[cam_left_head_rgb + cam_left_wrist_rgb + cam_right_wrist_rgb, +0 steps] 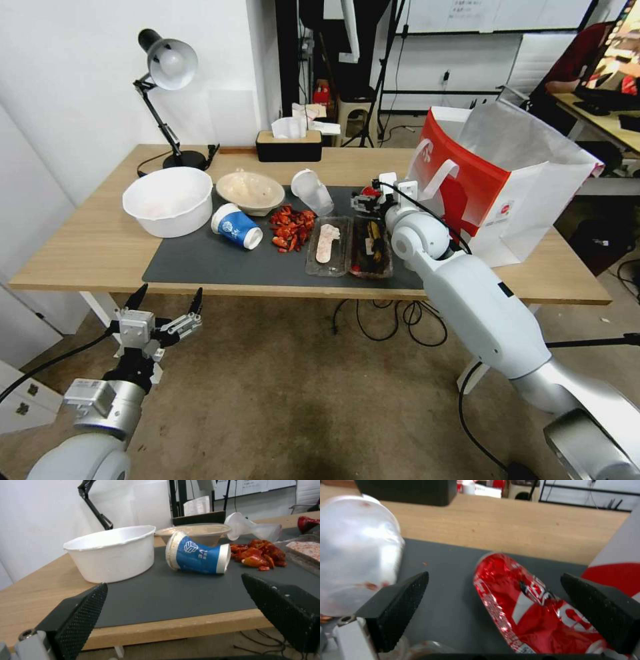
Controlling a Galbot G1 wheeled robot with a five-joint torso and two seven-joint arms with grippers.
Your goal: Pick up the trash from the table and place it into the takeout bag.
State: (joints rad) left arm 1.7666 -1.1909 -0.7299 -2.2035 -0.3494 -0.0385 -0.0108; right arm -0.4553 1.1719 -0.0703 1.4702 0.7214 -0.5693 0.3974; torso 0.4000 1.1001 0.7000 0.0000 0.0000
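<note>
A crushed red soda can (533,605) lies on the dark mat between the open fingers of my right gripper (493,600), right beside the red-and-white takeout bag (507,180). In the head view this gripper (365,199) hovers over the can (370,192). A clear plastic cup (313,191) lies on its side just left of it. The blue-and-white paper cup (198,553) lies tipped over near the beige bowl (250,192). My left gripper (167,303) hangs open in front of the table's front edge (267,290), holding nothing.
A large white bowl (167,200) stands at the mat's left end. Red food scraps (292,229) and two clear trays (329,245) lie mid-mat. A desk lamp (167,73) and a tissue box (289,143) stand at the back. Cables run under the table.
</note>
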